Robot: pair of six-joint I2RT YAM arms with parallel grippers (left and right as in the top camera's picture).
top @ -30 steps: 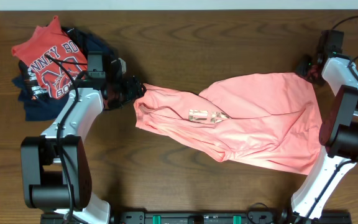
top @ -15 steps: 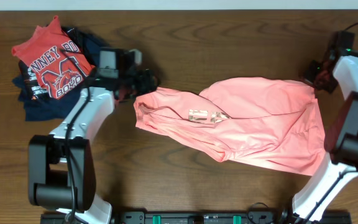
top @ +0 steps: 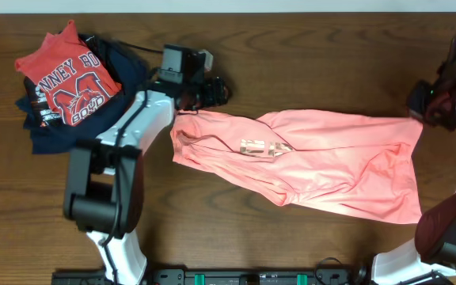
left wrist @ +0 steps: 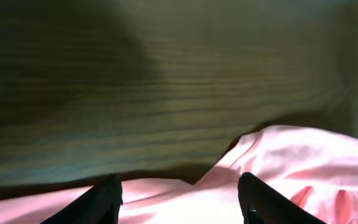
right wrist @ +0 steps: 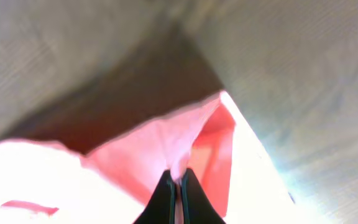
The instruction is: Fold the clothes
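Both arms have shifted since a second ago. We see the left gripper (top: 214,89) (left wrist: 179,186) now off the cloth, over bare table (top: 307,55), just beside the shirt's near end. The right gripper (top: 428,107) (right wrist: 179,177) has drawn outward, and the pink T-shirt (top: 331,162) lies longer and flatter between the two.

We note the left fingers (left wrist: 107,200) spread wide with nothing held, pink cloth just below the tips. The right fingers (right wrist: 165,196) pinch tight on a fold of the shirt's edge, which is raised into a peak there.

Gold lettering (top: 261,147) shows mid-shirt, nearer the left gripper. Behind that gripper, well apart, a red shirt (top: 66,83) lies on navy garments (top: 58,133).
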